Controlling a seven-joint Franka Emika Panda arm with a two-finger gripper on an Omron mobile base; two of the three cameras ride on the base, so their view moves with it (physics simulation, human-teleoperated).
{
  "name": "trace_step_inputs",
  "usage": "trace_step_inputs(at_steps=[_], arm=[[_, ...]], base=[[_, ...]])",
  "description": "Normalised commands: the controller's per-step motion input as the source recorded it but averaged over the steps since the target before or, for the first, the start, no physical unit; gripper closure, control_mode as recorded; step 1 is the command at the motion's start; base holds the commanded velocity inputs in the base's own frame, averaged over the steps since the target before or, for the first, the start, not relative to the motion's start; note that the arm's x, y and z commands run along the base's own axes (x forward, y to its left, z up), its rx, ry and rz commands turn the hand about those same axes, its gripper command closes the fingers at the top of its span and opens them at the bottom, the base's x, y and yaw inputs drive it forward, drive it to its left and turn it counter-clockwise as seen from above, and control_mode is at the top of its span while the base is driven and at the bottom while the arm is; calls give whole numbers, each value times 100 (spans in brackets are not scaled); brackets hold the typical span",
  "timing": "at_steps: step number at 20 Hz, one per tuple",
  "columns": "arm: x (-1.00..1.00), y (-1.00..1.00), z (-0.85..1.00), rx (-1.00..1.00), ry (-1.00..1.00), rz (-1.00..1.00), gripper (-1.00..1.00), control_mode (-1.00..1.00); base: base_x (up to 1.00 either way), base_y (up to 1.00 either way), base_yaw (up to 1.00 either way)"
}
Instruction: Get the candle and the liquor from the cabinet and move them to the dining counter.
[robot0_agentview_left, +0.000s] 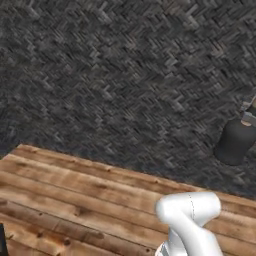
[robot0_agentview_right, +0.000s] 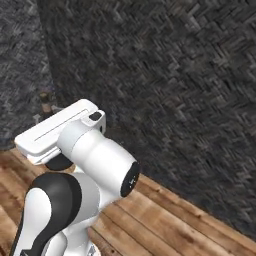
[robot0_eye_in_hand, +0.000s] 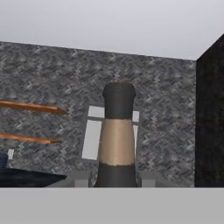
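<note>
The liquor (robot0_eye_in_hand: 117, 131) fills the middle of the hand view, a dark bottle with a tan band on its neck and a black cap. It rises between the two grey fingertips of my gripper (robot0_eye_in_hand: 114, 179), which is shut on its neck. In the left base view the squat dark body of the liquor (robot0_agentview_left: 234, 142) hangs at the far right edge, above the plank surface, under the gripper (robot0_agentview_left: 249, 116). In the right base view a dark part of the liquor (robot0_agentview_right: 59, 163) shows under my white arm link. The candle and the cabinet are out of view; the dark edge of the dining counter shows at the lower left of the hand view.
Wooden planks (robot0_agentview_left: 75, 200) run across the bottom of both base views, with a dark herringbone wall (robot0_agentview_left: 125, 75) behind. In the hand view, two wooden shelves (robot0_eye_in_hand: 30, 107) hang at the left, a pale window-like panel (robot0_eye_in_hand: 92, 138) sits behind the bottle, and a black panel (robot0_eye_in_hand: 211, 122) stands at the right.
</note>
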Motion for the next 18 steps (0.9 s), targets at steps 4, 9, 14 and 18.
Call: trace_step_inputs(at_steps=[4,9,14,18], arm=[[0,0,0,0,0,0,100,100],[0,0,0,0,0,0,100,100],[0,0,0,0,0,0,100,100],[0,0,0,0,0,0,100,100]], base=[[14,56,50],[20,50,50],[40,20,49],[40,-1,44]])
